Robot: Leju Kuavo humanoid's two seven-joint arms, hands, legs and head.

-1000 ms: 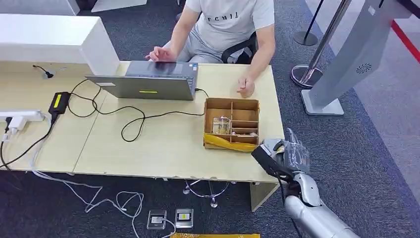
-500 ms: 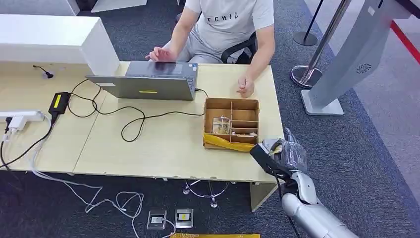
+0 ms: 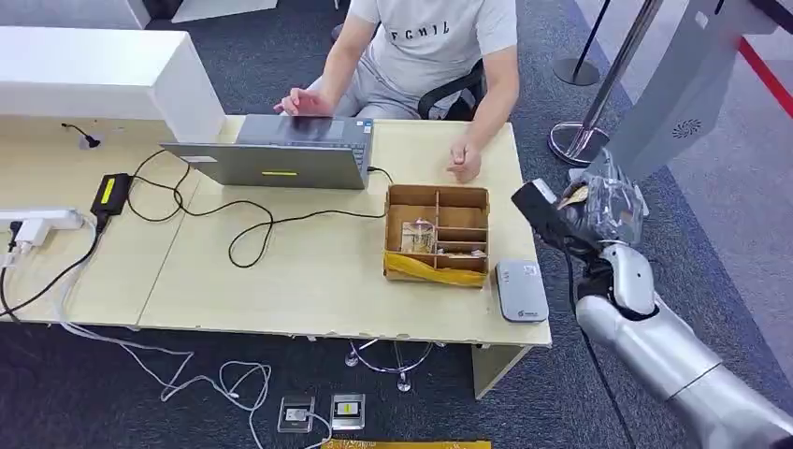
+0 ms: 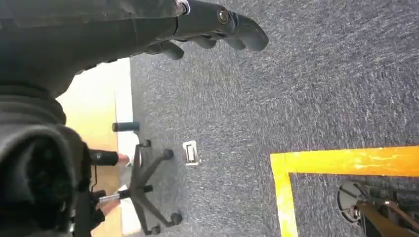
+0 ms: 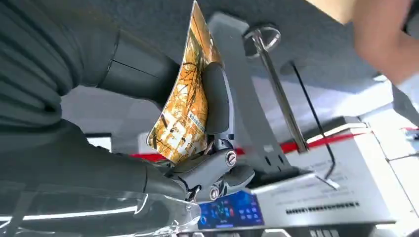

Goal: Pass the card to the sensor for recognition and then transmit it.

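Note:
My right hand [image 3: 603, 213] is raised beside the table's right end, wrapped in a clear cover. It pinches an orange patterned card [image 3: 573, 195]; in the right wrist view the card [image 5: 185, 103] stands on edge between the thumb and a dark finger [image 5: 216, 98]. The sensor, a flat grey card reader [image 3: 522, 291], lies on the table's front right corner, below and left of that hand. My left hand [image 4: 207, 22] hangs over dark carpet, fingers apart and holding nothing.
A wooden compartment box [image 3: 438, 193] sits left of the reader. Further back are a laptop [image 3: 281, 154], cables and a seated person whose hand [image 3: 463, 166] rests on the table [image 3: 309, 271]. A grey kiosk [image 3: 669, 112] and a stanchion base [image 3: 578, 140] stand to the right.
My right hand lifted with the card from over the table's front right corner, up and to the right, uncovering the grey reader. The person has barely moved.

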